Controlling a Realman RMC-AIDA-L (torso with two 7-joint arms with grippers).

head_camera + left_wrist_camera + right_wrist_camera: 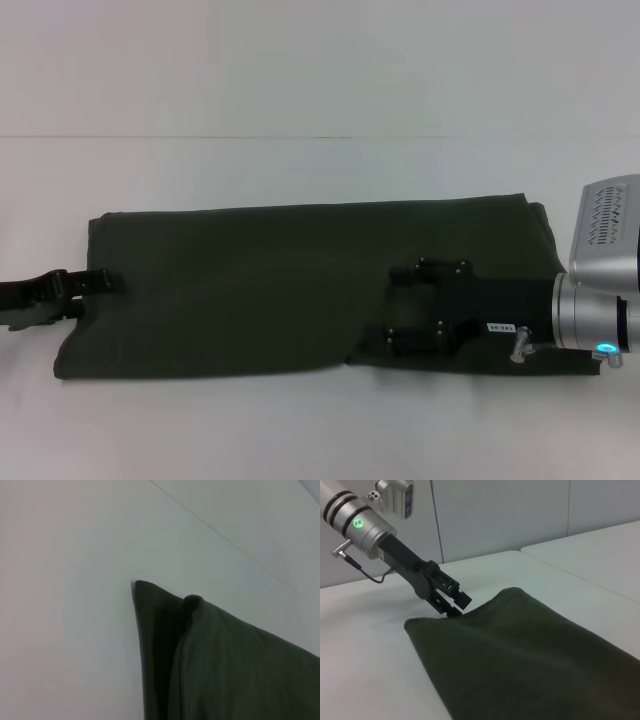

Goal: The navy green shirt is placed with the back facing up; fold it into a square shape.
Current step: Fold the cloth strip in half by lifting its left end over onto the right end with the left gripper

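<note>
The shirt (280, 285) lay folded lengthwise on the table (300, 90) before me. My left gripper (95, 283) sat at its left edge. My right gripper (415, 305) rested over its right half.

Folded corner of navy green shirt (225, 665) on white table (65, 605); small bump at fold edge; no gripper fingers visible.

Black fingers (100, 283), silver wrists
</note>
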